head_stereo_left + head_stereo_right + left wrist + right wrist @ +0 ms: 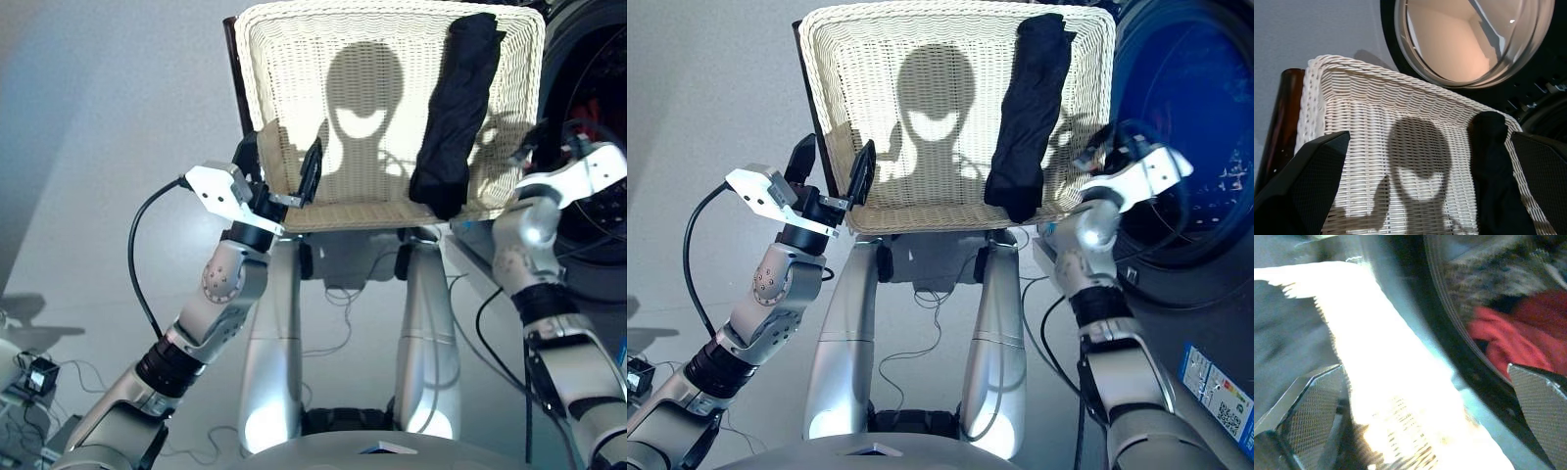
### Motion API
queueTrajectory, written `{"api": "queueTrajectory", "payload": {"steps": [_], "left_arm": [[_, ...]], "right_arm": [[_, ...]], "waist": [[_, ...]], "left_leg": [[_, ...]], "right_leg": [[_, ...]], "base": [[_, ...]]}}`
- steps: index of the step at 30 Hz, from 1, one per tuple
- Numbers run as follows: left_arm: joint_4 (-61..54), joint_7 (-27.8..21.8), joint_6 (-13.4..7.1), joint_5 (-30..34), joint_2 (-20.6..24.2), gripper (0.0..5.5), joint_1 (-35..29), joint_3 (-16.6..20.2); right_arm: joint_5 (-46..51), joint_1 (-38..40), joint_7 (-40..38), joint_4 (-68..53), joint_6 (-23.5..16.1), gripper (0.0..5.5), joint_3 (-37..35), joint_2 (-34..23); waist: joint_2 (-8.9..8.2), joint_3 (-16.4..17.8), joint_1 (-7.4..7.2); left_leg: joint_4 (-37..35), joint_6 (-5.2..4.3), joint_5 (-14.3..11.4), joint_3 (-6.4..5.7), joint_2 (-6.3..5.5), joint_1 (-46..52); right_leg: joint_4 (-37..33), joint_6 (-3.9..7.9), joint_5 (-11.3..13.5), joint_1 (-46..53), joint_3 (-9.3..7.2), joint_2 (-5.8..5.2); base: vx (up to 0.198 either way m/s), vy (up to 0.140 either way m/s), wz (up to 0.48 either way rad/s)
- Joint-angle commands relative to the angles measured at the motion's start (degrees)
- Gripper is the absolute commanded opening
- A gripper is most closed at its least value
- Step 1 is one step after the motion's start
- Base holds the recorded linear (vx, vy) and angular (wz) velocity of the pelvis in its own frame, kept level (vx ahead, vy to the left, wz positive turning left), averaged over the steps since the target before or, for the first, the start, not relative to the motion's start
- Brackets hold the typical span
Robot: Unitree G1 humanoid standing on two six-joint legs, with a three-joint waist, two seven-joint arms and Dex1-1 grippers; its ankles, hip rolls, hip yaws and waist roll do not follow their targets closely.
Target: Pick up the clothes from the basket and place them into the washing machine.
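Basket (pixel 294 117) holds black bundle (pixel 453 108) at right side. Left tool (pixel 284 181) open, straddling near-left rim. Right tool (pixel 1097 157) open at right rim. Orange-red cloth (pixel 1513 333) inside washing machine (pixel 1185 127).

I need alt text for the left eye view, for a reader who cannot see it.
A cream wicker basket holds one black cloth bundle along its right side. The left gripper straddles its near-left rim with open fingers; the right gripper is at its right edge.

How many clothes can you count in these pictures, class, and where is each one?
2: a black roll lies in the basket, on its right side; a red cloth lies inside the washing machine. More may be hidden there.
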Motion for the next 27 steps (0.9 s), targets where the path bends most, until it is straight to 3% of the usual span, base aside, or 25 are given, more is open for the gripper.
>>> {"api": "queueTrajectory", "payload": {"steps": [1, 8, 12, 20, 27], "left_arm": [[-6.6, -1.5, -4.2, 1.3, 0.6, 5.5, 2.0, 1.2], [-6.6, -1.4, -4.6, 0.9, 0.2, 5.5, 1.9, 0.9], [-6.2, -1.6, -4.9, -0.9, -1.8, 5.5, 0.7, 0.1], [-5.1, -2.9, -4.9, -3.4, -3.8, 5.5, -1.0, -1.8], [-4.1, -2.9, -4.6, -3.0, -4.4, 5.5, -3.0, -3.4]], "right_arm": [[-7.6, 0.6, 1.9, -7.3, 0.3, 5.5, 0.4, -2.4], [-11.5, -2.6, 2.1, -5.6, 3.7, 5.5, 5.0, 0.8], [-10.7, -9.1, 2.0, 6.1, 6.4, 5.5, 7.8, 6.0], [-3.6, -17.5, 4.5, 27.8, 8.4, 5.5, 6.7, 9.5], [-0.1, -21.8, 6.1, 39.8, 10.1, 5.5, 5.3, 11.0]], "waist": [[-0.02, -0.9, 0.02], [-0.1, -0.9, 0.76], [0.38, -0.9, 1.68], [2.16, -0.9, 3.64], [3.53, -0.9, 4.97]], "left_leg": [[-2.7, -1.75, -1.3, 2.21, 0.42, 3.5], [-2.0, -1.54, -1.7, 2.2, 0.57, 4.0], [-1.8, -1.59, -1.8, 1.99, 0.4, 4.1], [-1.2, -1.8, -2.0, 1.23, 0.08, 4.3], [-0.3, -1.81, -2.5, 0.88, 0.0, 4.2]], "right_leg": [[-2.6, -2.56, 2.0, 0.3, -0.73, 2.32], [-1.9, -2.64, 1.6, 1.0, -0.93, 2.23], [-1.8, -2.83, 1.3, 1.3, -1.31, 2.12], [-0.5, -3.25, 0.5, 1.6, -2.14, 1.87], [0.8, -3.46, -0.4, 1.6, -2.75, 1.97]], "base": [[0.0, 0.0, 0.0], [0.0, 0.0, 0.0], [0.0, 0.0, 0.0], [0.0, 0.0, 0.0], [0.0, 0.0, 0.0]]}}
